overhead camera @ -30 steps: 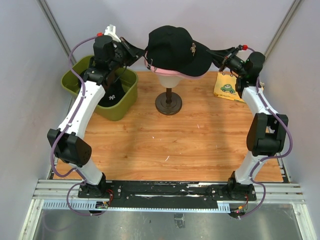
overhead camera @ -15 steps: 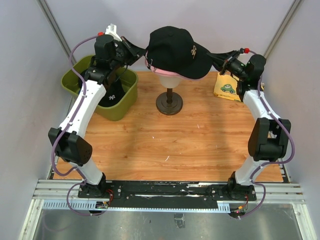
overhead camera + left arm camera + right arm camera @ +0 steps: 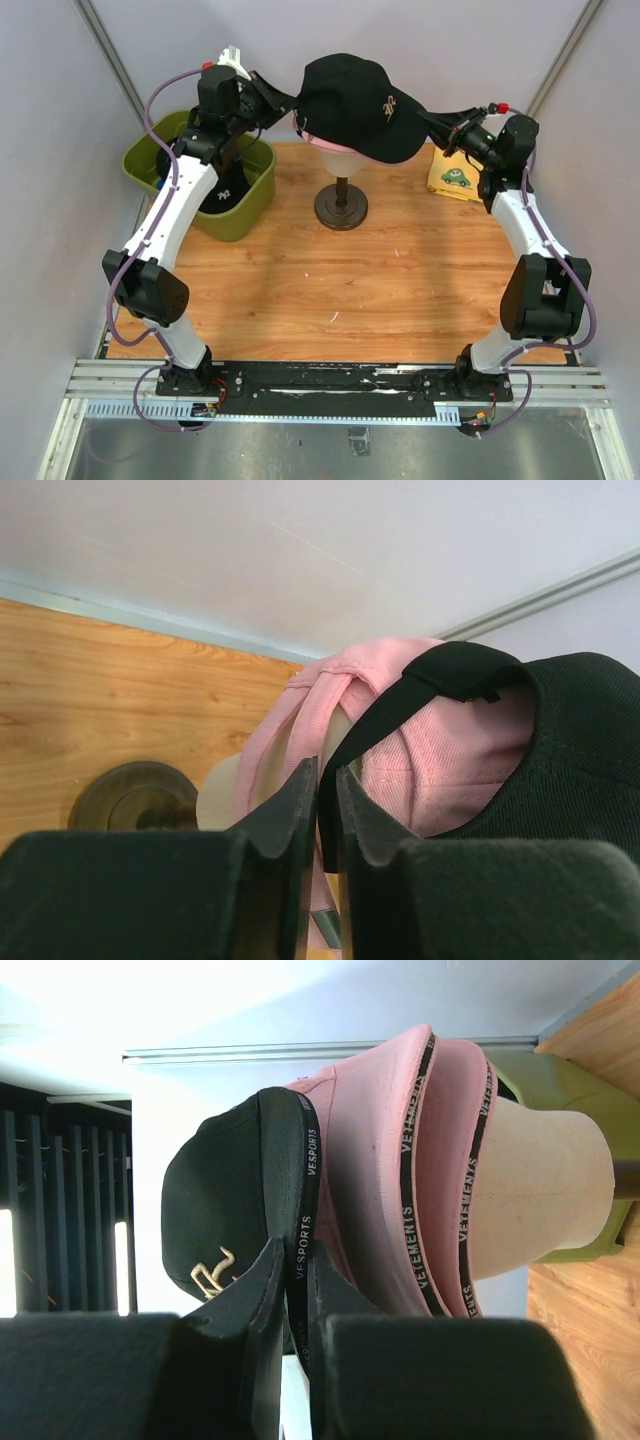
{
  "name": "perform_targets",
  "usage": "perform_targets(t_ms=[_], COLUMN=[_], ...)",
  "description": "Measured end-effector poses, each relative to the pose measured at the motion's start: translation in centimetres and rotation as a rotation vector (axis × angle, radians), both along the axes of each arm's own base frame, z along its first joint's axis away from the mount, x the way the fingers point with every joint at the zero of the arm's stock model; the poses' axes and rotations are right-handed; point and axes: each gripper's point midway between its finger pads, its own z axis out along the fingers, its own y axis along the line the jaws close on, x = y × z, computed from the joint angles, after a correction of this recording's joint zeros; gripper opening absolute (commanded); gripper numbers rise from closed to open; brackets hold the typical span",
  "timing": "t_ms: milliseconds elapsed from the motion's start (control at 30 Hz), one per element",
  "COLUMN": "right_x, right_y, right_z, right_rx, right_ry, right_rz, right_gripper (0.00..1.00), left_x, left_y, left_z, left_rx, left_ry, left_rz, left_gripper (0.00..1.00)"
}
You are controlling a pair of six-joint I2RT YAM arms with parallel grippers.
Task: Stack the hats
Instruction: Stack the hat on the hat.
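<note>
Black cap (image 3: 355, 100) sits over the pink cap (image 3: 370, 1150) on the mannequin head (image 3: 545, 1190). Left gripper (image 3: 322, 780) pinches its rear strap, right gripper (image 3: 293, 1260) nips the rim band (both jaws narrow). Light, floppy fabric, so I'd say the edges make the best holds.

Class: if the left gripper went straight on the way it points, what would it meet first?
The left gripper pinches the black cap by its back strap. Going on, it would probably press into the pink cap on the mannequin head, though depth is unclear.
</note>
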Motion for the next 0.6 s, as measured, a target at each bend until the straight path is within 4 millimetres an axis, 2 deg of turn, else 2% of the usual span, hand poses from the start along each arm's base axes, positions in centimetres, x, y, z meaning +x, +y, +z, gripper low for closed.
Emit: perform_targets(t_ms=[133, 333, 600], right_x=[-0.4, -0.6, -0.4], right_y=[-0.1, -0.1, -0.8], right_z=[0.1, -0.7, -1.6], right_rx=[-0.008, -0.029, -0.044], right_ry=[-0.003, 0.015, 0.038], right_rz=[-0.012, -0.022, -0.041], right_gripper=[0.16, 0.31, 0.37], left_x=[0.0, 0.0, -0.7], left_y=[0.2, 0.6, 1.9], left_z=[-0.3, -0.6, -0.4], left_rx=[0.004, 0.004, 0.017], left_ry=[0.013, 0.036, 0.059], left_rz=[0.011, 0.037, 0.086], left_gripper=[0.32, 0.38, 0.42])
